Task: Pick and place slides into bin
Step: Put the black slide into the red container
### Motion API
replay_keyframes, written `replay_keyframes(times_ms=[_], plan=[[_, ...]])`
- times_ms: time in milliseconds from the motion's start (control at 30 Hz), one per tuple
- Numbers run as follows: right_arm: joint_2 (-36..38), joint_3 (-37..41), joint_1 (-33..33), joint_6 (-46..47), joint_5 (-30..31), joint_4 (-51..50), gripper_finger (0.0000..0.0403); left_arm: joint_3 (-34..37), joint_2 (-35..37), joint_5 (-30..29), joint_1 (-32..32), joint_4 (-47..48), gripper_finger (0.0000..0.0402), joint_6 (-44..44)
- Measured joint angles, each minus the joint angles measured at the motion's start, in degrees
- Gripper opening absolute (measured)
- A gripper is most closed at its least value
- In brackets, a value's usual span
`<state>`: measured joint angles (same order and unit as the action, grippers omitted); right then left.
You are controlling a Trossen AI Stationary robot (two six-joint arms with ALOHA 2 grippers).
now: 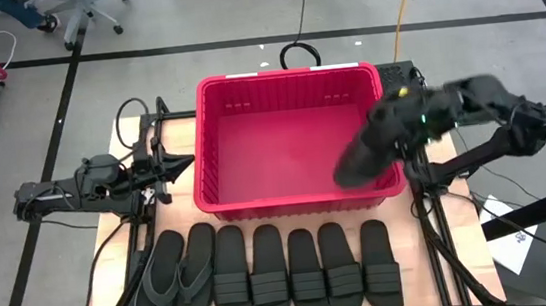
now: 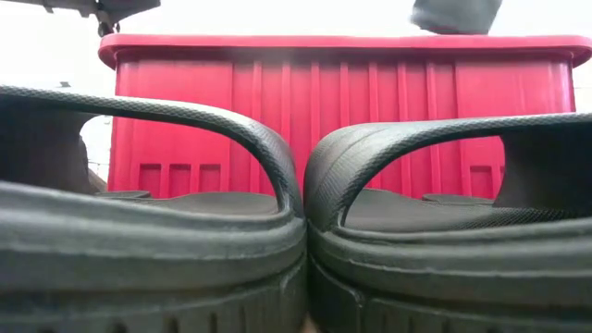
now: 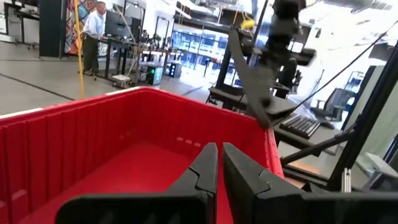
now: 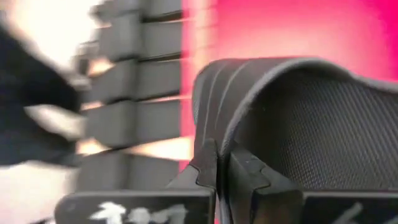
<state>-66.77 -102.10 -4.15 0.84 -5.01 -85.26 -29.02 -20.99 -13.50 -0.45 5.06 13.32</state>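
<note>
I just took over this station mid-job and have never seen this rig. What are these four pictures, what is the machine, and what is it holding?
Two dark robot arms work at a table. The overhead picture shows everything: a red bin at the back, and seven black sandals lined up in front of it. The right gripper is shut on another slide, carrying it over the bin's right side. The left gripper is shut and empty, waiting by the bin's left edge.

The table-level picture looks between two slides at the bin's front wall. The left wrist camera looks past its closed fingers across the bin to the other arm with its slide. The right wrist camera, blurred, shows the held slide's strap up close.
</note>
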Motion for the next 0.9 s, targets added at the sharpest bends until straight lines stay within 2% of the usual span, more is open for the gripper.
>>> replay_keyframes(times_ms=[100,200,300,400,633,733,900], plan=[[-2.1,-3.7,-7.2,-7.4,5.9,-1.0,0.0004,0.0,0.0,0.0,0.0,0.7,0.0021,0.3],[-4.7,-6.0,-15.1,-14.0,5.9,-1.2,0.0005,0.0,0.0,0.0,0.0,1.5,0.0021,0.3],[-8.2,-6.5,-23.7,-22.0,-1.1,-3.5,0.0005,0.0,0.0,0.0,0.0,2.4,0.0021,0.4],[-12.2,-6.2,-29.2,-33.8,-6.2,-5.1,0.0005,0.0,0.0,0.0,0.0,3.9,0.0021,0.9],[-19.9,-5.1,-31.8,-48.6,-18.9,-4.5,0.0003,0.0,0.0,0.0,0.0,5.1,0.0021,4.5],[-21.5,-2.0,-31.8,-53.1,-20.4,-4.7,0.0003,0.0,0.0,0.0,0.0,5.1,0.0021,8.0],[-22.0,7.8,-32.8,-54.1,-19.8,-4.7,0.0003,0.0,0.0,-0.5,0.0,5.1,0.0021,10.0]])
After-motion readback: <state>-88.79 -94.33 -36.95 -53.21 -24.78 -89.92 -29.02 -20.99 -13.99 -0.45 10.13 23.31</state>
